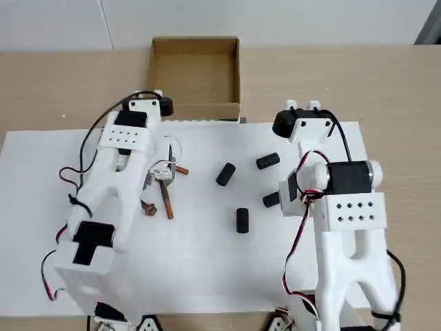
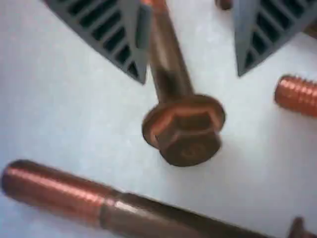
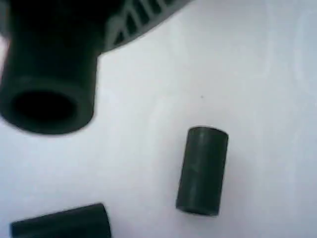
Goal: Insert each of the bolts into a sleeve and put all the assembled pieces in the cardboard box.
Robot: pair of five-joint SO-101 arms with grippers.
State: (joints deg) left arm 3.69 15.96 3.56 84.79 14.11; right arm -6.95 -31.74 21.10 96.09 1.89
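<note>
Three black cylindrical sleeves point(image 1: 225, 174) lie loose on the white sheet point(image 1: 207, 276), well apart and clear of the brown cardboard box point(image 1: 195, 76). My left fingers point(image 2: 119, 39) stand open astride a copper-coloured hex-head bolt point(image 2: 181, 124), its shaft running between them. My right fingers point(image 3: 138, 15) grip a fourth sleeve point(image 3: 47, 84), bore end showing.

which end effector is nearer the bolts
Left. The left end effector is right over the bolts, straddling one; the right end effector is across the sheet, holding a sleeve.
</note>
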